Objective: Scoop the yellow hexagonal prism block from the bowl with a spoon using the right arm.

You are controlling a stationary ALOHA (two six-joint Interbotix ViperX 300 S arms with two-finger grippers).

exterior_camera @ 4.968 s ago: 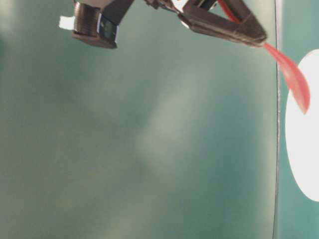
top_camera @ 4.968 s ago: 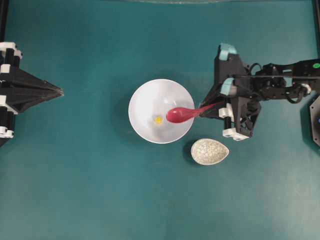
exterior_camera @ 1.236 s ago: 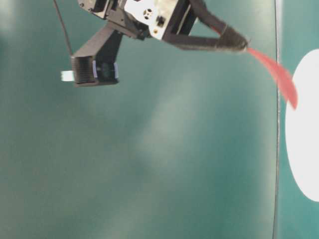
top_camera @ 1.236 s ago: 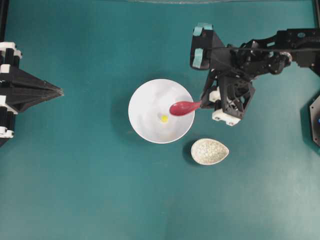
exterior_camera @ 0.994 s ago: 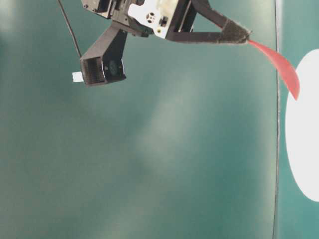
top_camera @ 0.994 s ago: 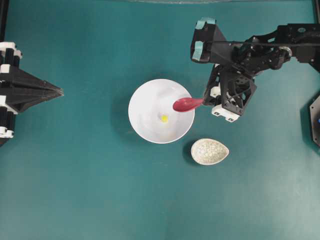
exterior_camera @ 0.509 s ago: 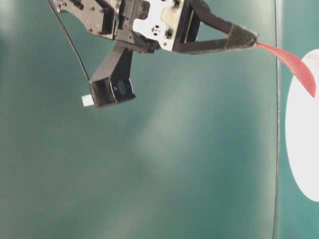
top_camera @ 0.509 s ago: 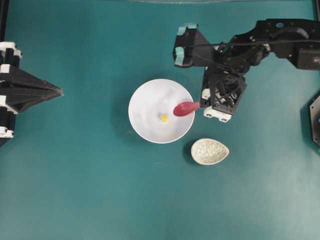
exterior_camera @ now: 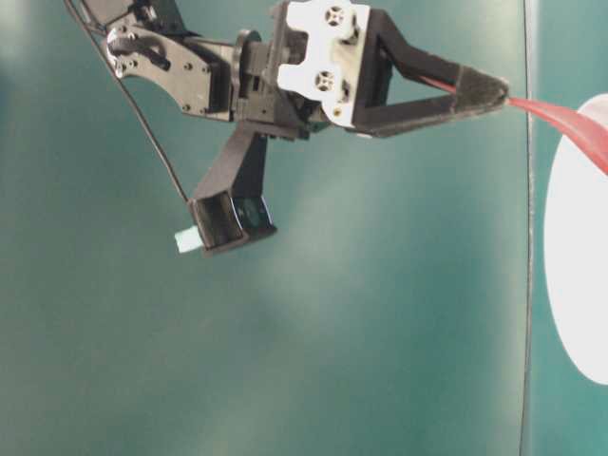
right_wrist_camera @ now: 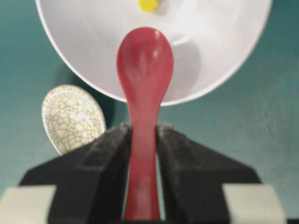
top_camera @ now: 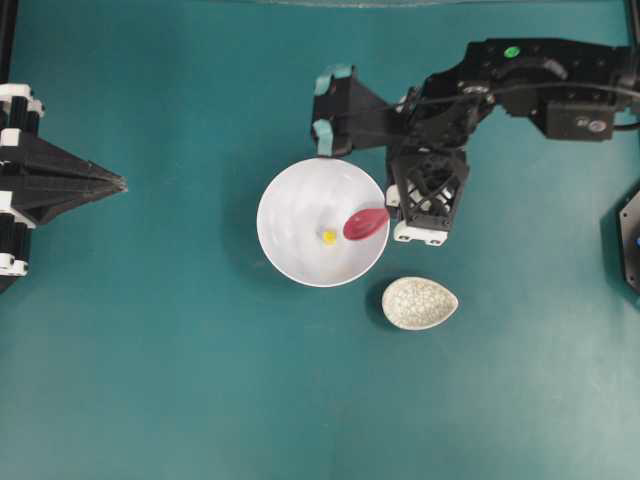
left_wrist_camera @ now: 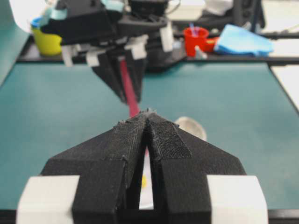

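Note:
The white bowl [top_camera: 295, 215] sits mid-table with the tiny yellow hexagonal prism block [top_camera: 329, 237] lying on its bottom. My right gripper [top_camera: 392, 212] is shut on the handle of the red spoon [top_camera: 366, 223]. The scoop hangs over the bowl's right side, just right of the block and apart from it. In the right wrist view the spoon [right_wrist_camera: 145, 60] points into the bowl [right_wrist_camera: 210, 46], with the block [right_wrist_camera: 148, 4] beyond the scoop's tip. The left gripper [top_camera: 122, 183] rests at the far left, shut and empty, also seen as [left_wrist_camera: 147, 114].
A speckled teardrop spoon rest [top_camera: 419, 303] lies just below and right of the bowl, under the right arm's reach. Beyond the table's far edge stand a yellow cup [left_wrist_camera: 44, 39], a red cup [left_wrist_camera: 195, 39] and a blue cloth [left_wrist_camera: 245, 42].
The right arm has swung left toward the bowl, keeping the spoon's scoop at about the same spot over the bowl. The block has shifted slightly right in the bowl; bowl and left gripper have not moved.

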